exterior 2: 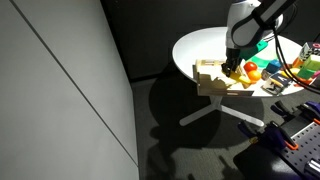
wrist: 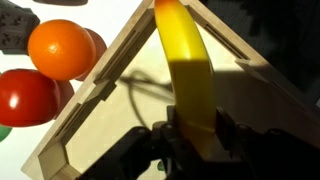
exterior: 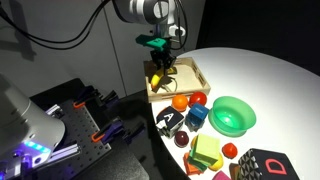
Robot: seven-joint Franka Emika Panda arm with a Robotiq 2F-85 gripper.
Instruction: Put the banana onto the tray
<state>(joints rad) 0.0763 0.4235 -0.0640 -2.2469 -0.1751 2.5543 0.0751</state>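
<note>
In the wrist view the yellow banana (wrist: 185,70) runs up the middle, clamped between the two dark fingers of my gripper (wrist: 190,128). It hangs over the inside of the light wooden tray (wrist: 100,95), near a corner. In both exterior views my gripper (exterior: 160,68) (exterior 2: 232,68) is low over the tray (exterior: 190,72) (exterior 2: 212,82) at the edge of the round white table. A sliver of yellow banana (exterior: 158,76) shows under the fingers. I cannot tell whether the banana touches the tray floor.
An orange fruit (wrist: 62,48) and a red tomato-like fruit (wrist: 25,95) lie just outside the tray rim. A green bowl (exterior: 232,115), coloured blocks (exterior: 205,150) and other toys crowd the table. The table edge drops off right beside the tray.
</note>
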